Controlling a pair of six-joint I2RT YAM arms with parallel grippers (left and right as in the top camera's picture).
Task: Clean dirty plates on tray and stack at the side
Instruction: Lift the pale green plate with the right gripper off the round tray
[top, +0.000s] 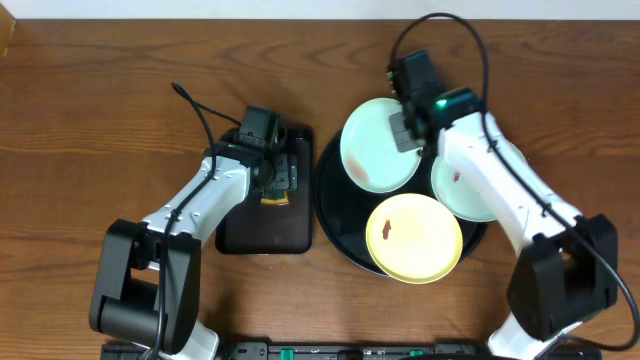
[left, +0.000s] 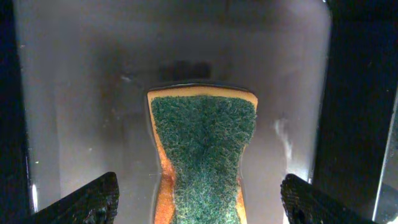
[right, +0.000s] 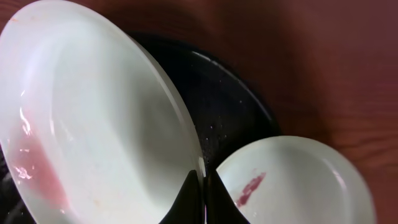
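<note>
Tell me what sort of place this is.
Probably a robot test bench staged as a dishwashing station: a wooden table, smeared plates on a round black tray, a sponge in a smaller tray.

Pretty sure this is a robotics lab bench, not anyone's kitchen: brown wooden desk (top: 80, 100) with two white-and-black robot arms (top: 195, 195) standing at its near edge. The dish stuff looks staged: a pale mint-green plastic plate (top: 375, 150) pinched in the right hand (top: 405, 130) over a round glossy black tray (top: 335, 215), a green-topped orange sponge (left: 202, 155) below the left hand (top: 280, 178).
</note>
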